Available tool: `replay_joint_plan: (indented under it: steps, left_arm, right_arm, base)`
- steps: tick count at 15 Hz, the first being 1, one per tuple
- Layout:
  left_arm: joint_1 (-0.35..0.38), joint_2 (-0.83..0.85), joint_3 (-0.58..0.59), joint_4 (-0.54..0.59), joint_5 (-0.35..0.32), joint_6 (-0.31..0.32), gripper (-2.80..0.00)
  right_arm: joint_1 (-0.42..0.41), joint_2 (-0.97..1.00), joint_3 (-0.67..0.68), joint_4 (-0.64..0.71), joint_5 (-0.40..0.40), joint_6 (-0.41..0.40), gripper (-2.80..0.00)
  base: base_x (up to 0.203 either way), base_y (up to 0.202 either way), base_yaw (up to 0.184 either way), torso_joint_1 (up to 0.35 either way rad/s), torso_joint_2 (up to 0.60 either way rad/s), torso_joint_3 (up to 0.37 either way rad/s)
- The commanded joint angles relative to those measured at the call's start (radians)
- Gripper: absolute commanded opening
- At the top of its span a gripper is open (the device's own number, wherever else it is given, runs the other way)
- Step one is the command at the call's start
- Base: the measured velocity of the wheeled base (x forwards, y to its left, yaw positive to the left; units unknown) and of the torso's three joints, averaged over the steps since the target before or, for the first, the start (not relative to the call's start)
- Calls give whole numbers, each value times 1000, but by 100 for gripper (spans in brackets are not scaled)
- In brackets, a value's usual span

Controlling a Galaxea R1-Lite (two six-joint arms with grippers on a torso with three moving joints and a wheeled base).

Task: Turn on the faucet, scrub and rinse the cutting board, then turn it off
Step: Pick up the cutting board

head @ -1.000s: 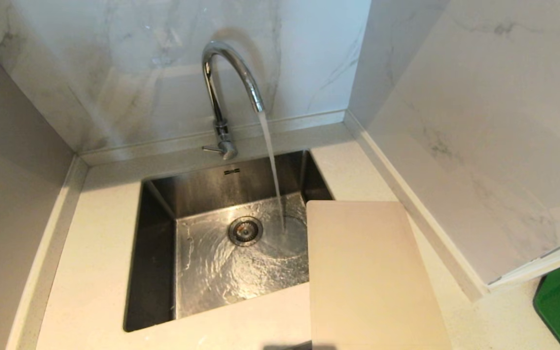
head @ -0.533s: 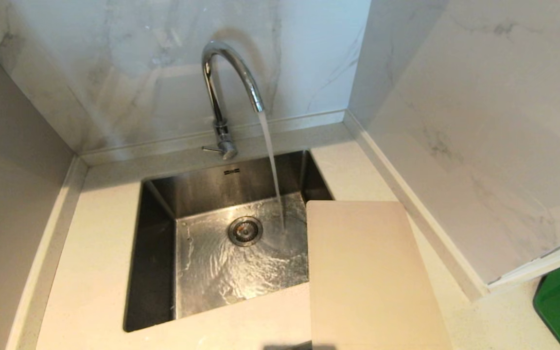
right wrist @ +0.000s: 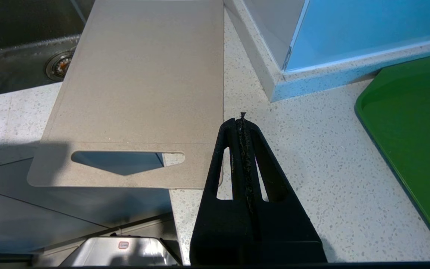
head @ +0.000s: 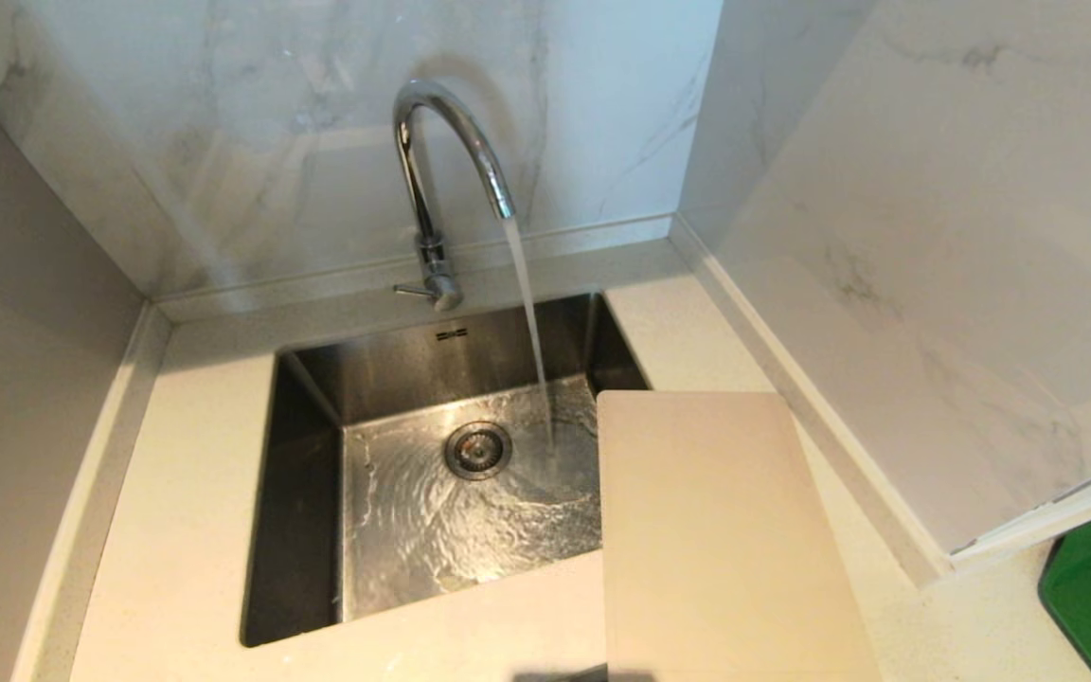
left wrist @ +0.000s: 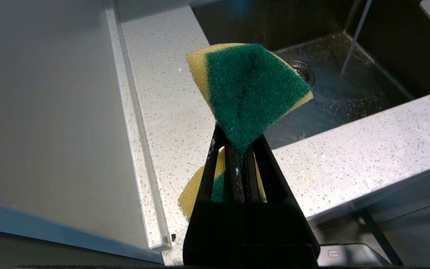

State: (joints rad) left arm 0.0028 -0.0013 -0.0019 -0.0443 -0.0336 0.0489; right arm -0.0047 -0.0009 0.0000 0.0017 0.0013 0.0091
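So far we have only the opening step behind us: the faucet [head: 441, 180] is running, its stream [head: 531, 332] falling into the sink [head: 304, 493] just beside the near edge of the cutting board [head: 716, 530]. The board lies flat on the counter [head: 176, 530] to the right of the basin, its far left corner overhanging the sink and its handle hole [right wrist: 125, 160] jutting past the counter's front edge. Its surface looks dry and untouched, so we judge that scrubbing, rinsing and shutting the water off all remain.

Our left end effector [left wrist: 242, 147] is pressed together on a yellow-and-green sponge [left wrist: 250, 89], pinching it at the middle so it folds, green scouring side up. It hangs above the front left of the counter, well short of the board. Our right end effector [right wrist: 242, 123] is pressed together on nothing, and sits over the counter just beside the board's handle end, with a green tray [right wrist: 416, 130] off to its right.

Against the earlier head frames, nothing in the scene has shifted: the board keeps its place, the lever [head: 413, 290] keeps its angle, and the water runs the same. Neither arm shows in that view, then or now.
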Motion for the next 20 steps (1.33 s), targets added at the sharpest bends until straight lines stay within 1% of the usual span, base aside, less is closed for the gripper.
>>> replay_joint_plan:
  steps: [1,4,8,11,20]
  left_arm:
    - [0,-2,2,0,-2,-1,-280]
    - [0,-2,2,30,7,-6,-280]
    - [0,-2,2,32,18,-21,-280]
    - [0,-2,2,36,31,-49,-280]
    - [0,-2,2,37,32,-57,-280]
  right_arm:
    - [0,-1,0,0,0,0,-280]
    - [0,-1,0,0,0,0,-280]
    - [0,-1,0,0,0,0,-280]
    - [0,-1,0,0,0,0,-280]
    - [0,-1,0,0,0,0,-280]
  base:
    - [0,0,0,0,0,0]
    - [0,0,0,0,0,0]
    - [0,0,0,0,0,0]
    - [0,0,0,0,0,0]
    - [0,0,0,0,0,0]
